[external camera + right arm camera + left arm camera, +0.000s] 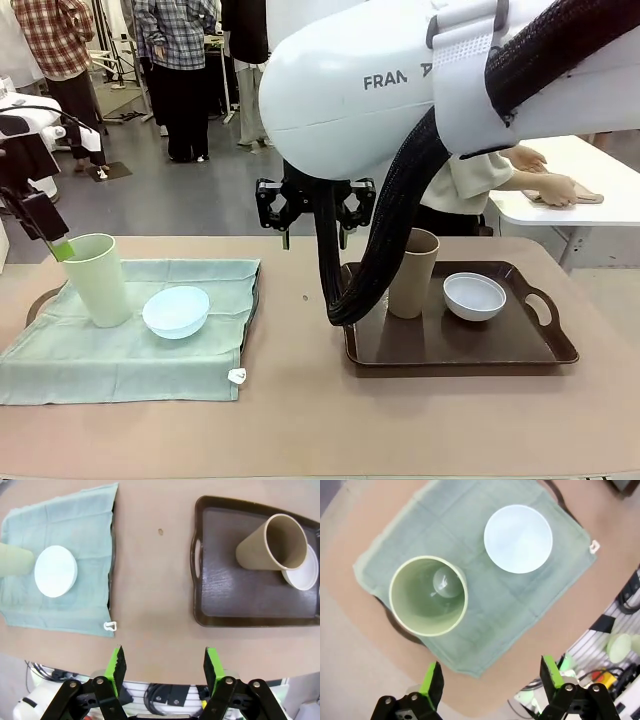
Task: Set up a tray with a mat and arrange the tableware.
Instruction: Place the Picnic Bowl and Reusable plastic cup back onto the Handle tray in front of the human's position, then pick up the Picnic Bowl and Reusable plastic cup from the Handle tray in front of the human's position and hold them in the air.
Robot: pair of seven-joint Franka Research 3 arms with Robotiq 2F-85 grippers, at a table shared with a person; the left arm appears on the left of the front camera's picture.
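Tableware, left end: what is standing there?

Pale green tumbler (97, 280) is standing upright on the green mat (130, 360), toward its far left corner. Left jaws are hanging just up and left of its rim, with one green pad (63, 250) showing beside it. Seen from the left wrist, the pads (432, 679) are standing wide apart with nothing between them. The tumbler's mouth is lying ahead of them, untouched.

And next to the tumbler?

Light blue bowl (176, 311) is sitting just to its right, on the same mat, close but apart. The mat is draping over a dark tray (37, 302), whose rim is peeking out at the left edge. A small white tag (237, 376) at the mat's near right corner is lying on the counter (300, 420).

Middle of the counter?

Right arm (350, 90) is arching over it. Its jaws are hanging above bare counter, between the mat and the brown tray (460, 352). In the right wrist view its pads (118, 667) are standing apart, gripping nothing.

Right side?

Brown tumbler (413, 272) is standing upright in the left half of the brown tray. White bowl (474, 296) is sitting just beside it on the right, also in the tray. Beyond, at the far right, a person's hand (558, 190) is resting on a white table (600, 160).
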